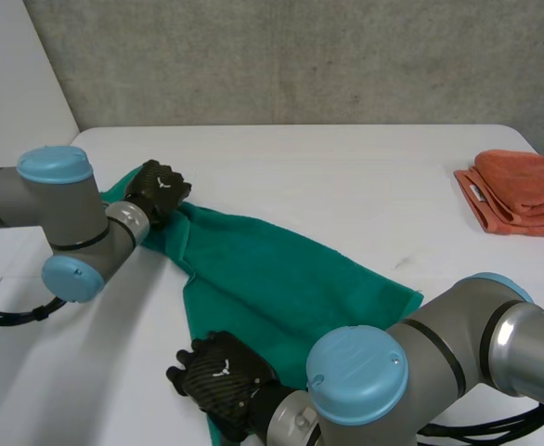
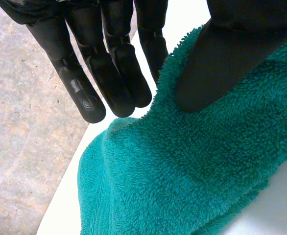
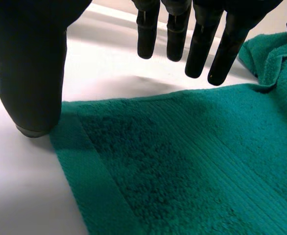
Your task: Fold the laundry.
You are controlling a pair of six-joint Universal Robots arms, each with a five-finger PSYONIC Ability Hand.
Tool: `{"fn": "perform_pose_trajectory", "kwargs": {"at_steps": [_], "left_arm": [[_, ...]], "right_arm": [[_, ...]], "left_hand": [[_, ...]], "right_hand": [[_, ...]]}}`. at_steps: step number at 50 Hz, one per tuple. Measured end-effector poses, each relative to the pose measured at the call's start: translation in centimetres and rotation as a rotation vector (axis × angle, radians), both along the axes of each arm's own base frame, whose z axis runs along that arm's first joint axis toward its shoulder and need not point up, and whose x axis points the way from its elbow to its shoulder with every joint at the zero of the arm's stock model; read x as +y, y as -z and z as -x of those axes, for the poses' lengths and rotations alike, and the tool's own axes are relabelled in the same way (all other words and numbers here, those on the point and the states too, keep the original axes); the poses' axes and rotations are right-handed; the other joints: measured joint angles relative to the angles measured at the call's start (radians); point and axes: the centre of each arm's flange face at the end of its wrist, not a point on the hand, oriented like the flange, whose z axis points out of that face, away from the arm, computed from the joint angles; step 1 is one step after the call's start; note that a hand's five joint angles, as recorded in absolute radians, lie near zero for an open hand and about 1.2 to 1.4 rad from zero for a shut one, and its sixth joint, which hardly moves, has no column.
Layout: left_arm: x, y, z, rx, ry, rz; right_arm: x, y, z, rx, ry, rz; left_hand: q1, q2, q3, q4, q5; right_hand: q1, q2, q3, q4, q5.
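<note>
Left hand (image 1: pixel 158 190) is open at the teal towel's (image 1: pixel 272 279) far corner, thumb resting on the pile (its wrist view shows this). Right hand (image 1: pixel 218 372) hovers open over the near corner, gripping nothing. Head view adds a folded orange cloth (image 1: pixel 523 190), well apart.

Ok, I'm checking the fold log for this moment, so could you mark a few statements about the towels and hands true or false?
1. The green towel lies mostly spread on the table. True.
2. The orange towel lies spread flat. False: it is folded, near the table's right edge.
3. The right hand is shut on the green towel. False: its fingers are straight above the towel, with the thumb tip at the towel's edge.
4. The left hand rests its thumb on the green towel. True.
</note>
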Motion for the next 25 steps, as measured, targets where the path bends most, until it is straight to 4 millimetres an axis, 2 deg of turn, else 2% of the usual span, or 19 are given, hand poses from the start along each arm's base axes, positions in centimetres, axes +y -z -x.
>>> {"fn": "perform_pose_trajectory", "kwargs": {"at_steps": [25], "left_arm": [[0.5,-0.3,-0.5,-0.003,-0.005,-0.012]], "right_arm": [[-1.2,0.4,-0.2,0.035,0.016,0.107]], "left_hand": [[0.0,0.0,0.0,0.004,0.0]], "right_hand": [[0.167,0.213,0.199,0.199,0.114]]}}
